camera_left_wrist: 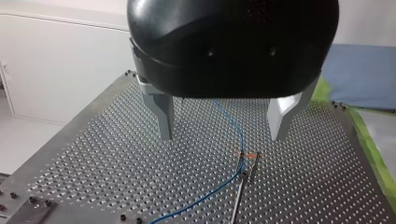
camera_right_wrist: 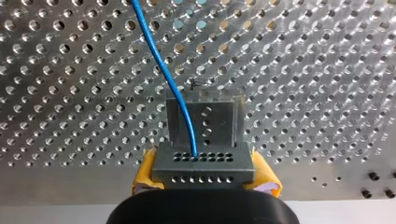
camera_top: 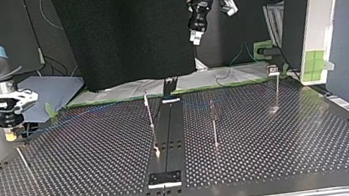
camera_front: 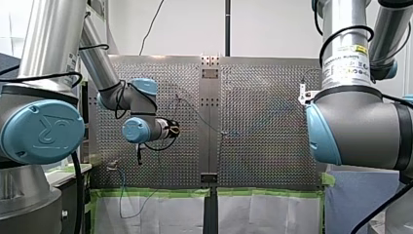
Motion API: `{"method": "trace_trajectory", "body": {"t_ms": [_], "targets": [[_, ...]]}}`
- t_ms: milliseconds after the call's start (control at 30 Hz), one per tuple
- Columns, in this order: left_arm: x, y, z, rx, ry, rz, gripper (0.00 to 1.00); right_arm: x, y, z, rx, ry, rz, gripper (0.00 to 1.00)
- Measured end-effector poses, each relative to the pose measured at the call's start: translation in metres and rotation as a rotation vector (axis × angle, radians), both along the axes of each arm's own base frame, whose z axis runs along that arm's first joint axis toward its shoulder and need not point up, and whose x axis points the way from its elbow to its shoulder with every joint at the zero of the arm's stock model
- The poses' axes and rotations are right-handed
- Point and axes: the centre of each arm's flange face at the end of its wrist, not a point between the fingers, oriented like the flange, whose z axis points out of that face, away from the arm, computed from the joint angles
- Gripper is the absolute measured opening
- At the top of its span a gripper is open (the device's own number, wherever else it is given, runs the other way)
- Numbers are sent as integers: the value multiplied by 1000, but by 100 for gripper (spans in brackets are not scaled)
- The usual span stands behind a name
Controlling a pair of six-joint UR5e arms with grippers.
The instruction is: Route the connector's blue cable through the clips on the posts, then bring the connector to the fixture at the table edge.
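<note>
Across the top view's lower half spreads the perforated table. At twelve o'clock, high above its far edge, my left gripper hangs with its metal fingers spread wide around nothing. At nine o'clock, low by the table edge, my right gripper clamps its yellow pads on the grey connector, just before a grey fixture. Two thin posts stand near the middle. From the connector, the blue cable runs out over the table and meets one post's clip.
</note>
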Motion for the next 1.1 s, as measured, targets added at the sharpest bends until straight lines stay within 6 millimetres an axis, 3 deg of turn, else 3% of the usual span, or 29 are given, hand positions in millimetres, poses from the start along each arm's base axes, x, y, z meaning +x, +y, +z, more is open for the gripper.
{"method": "trace_trajectory", "body": {"t_ms": [433,1100], "targets": [[1,1,0,6,0,5,100,13,-2,9,29,0,16,0],[4,4,0,7,0,13,100,15,-2,9,50,-9,4,0]]}}
